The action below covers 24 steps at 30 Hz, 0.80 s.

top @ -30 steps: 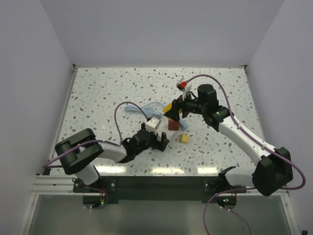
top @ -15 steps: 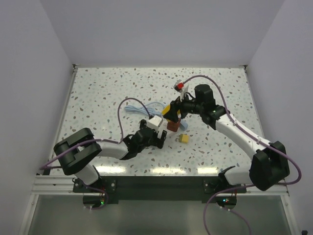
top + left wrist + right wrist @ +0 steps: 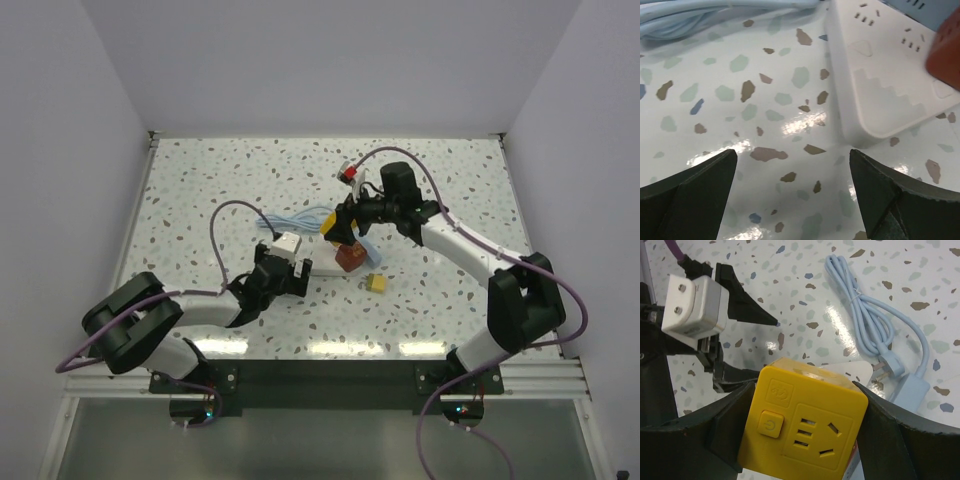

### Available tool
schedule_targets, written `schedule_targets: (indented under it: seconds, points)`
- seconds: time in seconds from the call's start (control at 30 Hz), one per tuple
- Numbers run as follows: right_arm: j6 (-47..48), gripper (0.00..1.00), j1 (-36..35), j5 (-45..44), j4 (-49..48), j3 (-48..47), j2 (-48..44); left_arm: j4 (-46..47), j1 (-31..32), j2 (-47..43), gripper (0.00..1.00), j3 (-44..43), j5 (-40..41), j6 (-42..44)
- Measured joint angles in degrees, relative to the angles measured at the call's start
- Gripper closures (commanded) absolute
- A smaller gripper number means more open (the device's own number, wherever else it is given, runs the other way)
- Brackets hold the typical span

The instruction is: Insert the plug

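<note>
Since a second ago the left gripper (image 3: 288,272) has drawn back from the power strip (image 3: 330,267) toward the left edge of the table (image 3: 200,180), and the right gripper (image 3: 347,226) has carried the yellow plug cube (image 3: 330,221) a short way toward the left edge. The cube now hangs about the centre of the table, over the far end of the strip. Judgement: the left arm has cleared the approach and insertion is not yet done, as the cube is not seated in any socket. The overhead view gives the layout, with a red-brown block (image 3: 348,257) by the strip and a small yellow block (image 3: 376,284) apart toward the near-right, but it does not settle either grip. The right wrist view does: its two fingers are clamped on opposite sides of the cube, socket face and power button toward the camera, with a corner of the white strip just behind and the light blue cable (image 3: 880,340) beyond. The cube's pins are not visible in any view, so alignment cannot be confirmed. The left wrist view shows its fingers (image 3: 695,192) spread wide over bare table with nothing between them. It also shows the strip's free sockets and the red-brown block resting on top of the strip.
</note>
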<state>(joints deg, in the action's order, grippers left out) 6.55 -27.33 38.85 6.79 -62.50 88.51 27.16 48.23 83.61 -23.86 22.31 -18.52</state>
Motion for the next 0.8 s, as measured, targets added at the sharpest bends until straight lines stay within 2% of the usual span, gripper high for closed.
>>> schedule_targets:
  seconds: [0.2,0.57,0.8]
  points:
    - [4.2,1.0,0.0,2.75,0.46,-4.59,5.88,-0.04,-3.54,-4.24,0.0,1.9,-0.59,-0.13]
    - [8.98,1.0,0.02,2.36,6.84,-12.63,17.0,1.03,-4.11,-4.68,0.0,1.9,-5.64,-0.11]
    - [10.62,1.0,0.02,2.27,8.94,-16.28,20.79,1.03,-4.63,-7.3,0.0,1.92,-7.76,0.07]
